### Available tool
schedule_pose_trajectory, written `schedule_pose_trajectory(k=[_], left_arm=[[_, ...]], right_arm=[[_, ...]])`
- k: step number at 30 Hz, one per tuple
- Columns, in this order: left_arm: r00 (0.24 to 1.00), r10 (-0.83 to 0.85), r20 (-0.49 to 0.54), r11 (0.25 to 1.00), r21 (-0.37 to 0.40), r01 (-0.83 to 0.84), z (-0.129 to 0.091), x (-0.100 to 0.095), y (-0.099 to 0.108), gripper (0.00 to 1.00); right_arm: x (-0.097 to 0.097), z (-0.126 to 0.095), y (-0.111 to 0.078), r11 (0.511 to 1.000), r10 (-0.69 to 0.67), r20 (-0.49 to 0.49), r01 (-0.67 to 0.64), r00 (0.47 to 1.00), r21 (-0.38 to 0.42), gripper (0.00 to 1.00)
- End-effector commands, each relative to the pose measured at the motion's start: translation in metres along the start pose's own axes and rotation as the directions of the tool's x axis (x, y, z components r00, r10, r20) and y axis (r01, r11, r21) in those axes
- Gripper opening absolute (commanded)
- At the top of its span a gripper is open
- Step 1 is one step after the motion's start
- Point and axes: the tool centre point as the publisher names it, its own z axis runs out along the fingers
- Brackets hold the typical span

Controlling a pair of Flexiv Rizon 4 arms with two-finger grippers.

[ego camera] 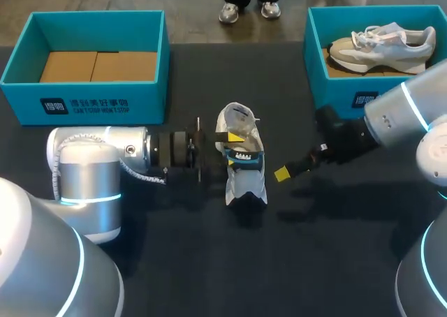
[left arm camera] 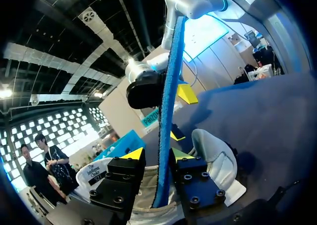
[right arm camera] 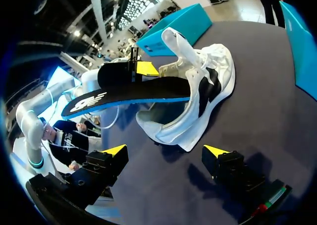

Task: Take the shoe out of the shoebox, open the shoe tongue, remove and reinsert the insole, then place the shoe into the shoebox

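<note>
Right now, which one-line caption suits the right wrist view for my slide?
Open right gripper faces the white shoe while the left gripper straddles its black insole, one end in the shoe.

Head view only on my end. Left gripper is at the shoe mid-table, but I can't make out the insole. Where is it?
Observer: Right wrist view shows the insole mostly out of the shoe, with one end at the shoe's opening.
Operator: Is left actually gripping it?
Observer: In the left wrist view it stands edge-on between the fingers of the left gripper, but a gap shows between it and one finger.
Operator: And right?
Observer: Its own view shows the right gripper open, with nothing between its fingers, short of the shoe.
</note>
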Motion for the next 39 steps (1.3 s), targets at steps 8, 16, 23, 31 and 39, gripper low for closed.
schedule_pose_trajectory(k=[8,16,23,31,39], left_arm=[[1.0,0.015,-0.024,1.0,-0.009,-0.015,-0.001,0.007,-0.003,0.0],[1.0,0.008,-0.026,1.0,-0.008,-0.009,0.002,0.007,0.012,0.0],[0.999,0.017,-0.036,1.0,-0.02,-0.017,0.005,0.008,0.022,0.0],[0.999,0.023,-0.037,0.998,-0.052,-0.025,0.004,0.007,0.028,0.0],[0.999,0.02,-0.03,0.999,-0.046,-0.021,0.003,0.004,0.02,0.45]], right_arm=[[0.0,0.001,0.0,1.0,0.0,0.002,0.0,1.0,0.001,1.0],[0.0,0.001,0.0,1.0,0.0,0.002,0.0,1.0,0.001,1.0],[0.0,0.001,0.0,1.0,0.0,0.002,0.0,1.0,0.001,1.0],[0.0,0.001,0.0,1.0,0.0,0.002,0.0,1.0,0.001,1.0],[0.0,0.001,0.0,1.0,0.0,0.002,0.0,1.0,0.001,1.0]])
